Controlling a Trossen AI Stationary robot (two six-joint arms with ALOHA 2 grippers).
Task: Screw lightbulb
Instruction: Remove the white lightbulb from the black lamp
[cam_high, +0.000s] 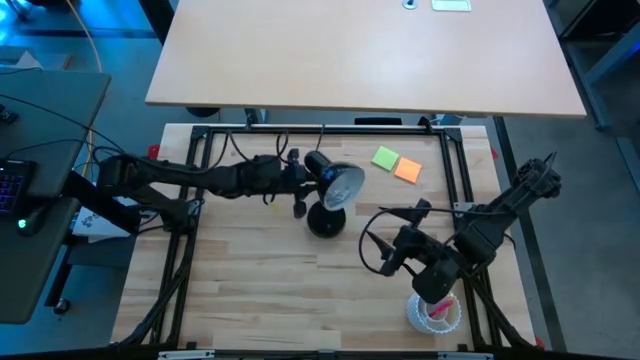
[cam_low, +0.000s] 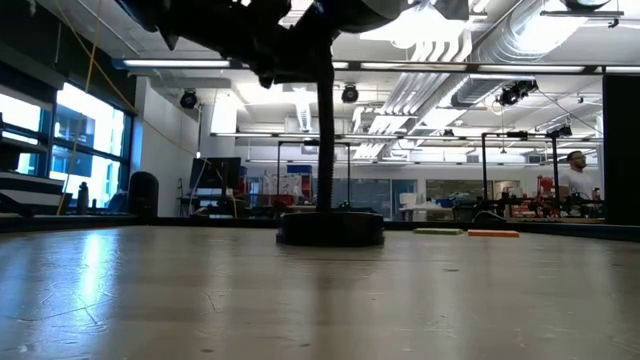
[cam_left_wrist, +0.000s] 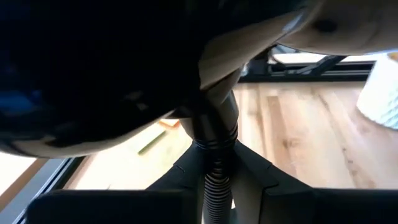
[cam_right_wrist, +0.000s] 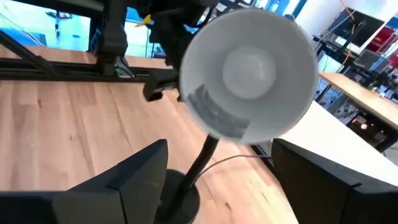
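Note:
The black desk lamp stands on its round base (cam_high: 327, 222) in the middle of the table, and its head (cam_high: 343, 184) faces the right arm. In the right wrist view the white frosted lightbulb (cam_right_wrist: 249, 67) sits in the centre of the head's white reflector (cam_right_wrist: 205, 106); its screw base is hidden. My left gripper (cam_high: 300, 182) reaches in from the table's left and is shut on the lamp's ribbed neck (cam_left_wrist: 216, 177). My right gripper (cam_high: 383, 252) is open and empty. It hovers to the right of the lamp and points at the head, with its fingers (cam_right_wrist: 143, 177) apart. My left gripper pinches the lamp's ribbed neck (cam_left_wrist: 214, 163) between its two fingers, just below the head. The fingers come level from the table's left and lie across the neck. The lamp stands on its base (cam_low: 330, 228) on the table, with its stem upright.
A clear cup with pink contents (cam_high: 436, 312) stands near the front edge, under the right arm. A green note (cam_high: 386, 157) and an orange note (cam_high: 407, 170) lie behind the lamp. The table's black frame (cam_high: 462, 170) runs along the sides. A person (cam_low: 573, 178) shows in the room behind.

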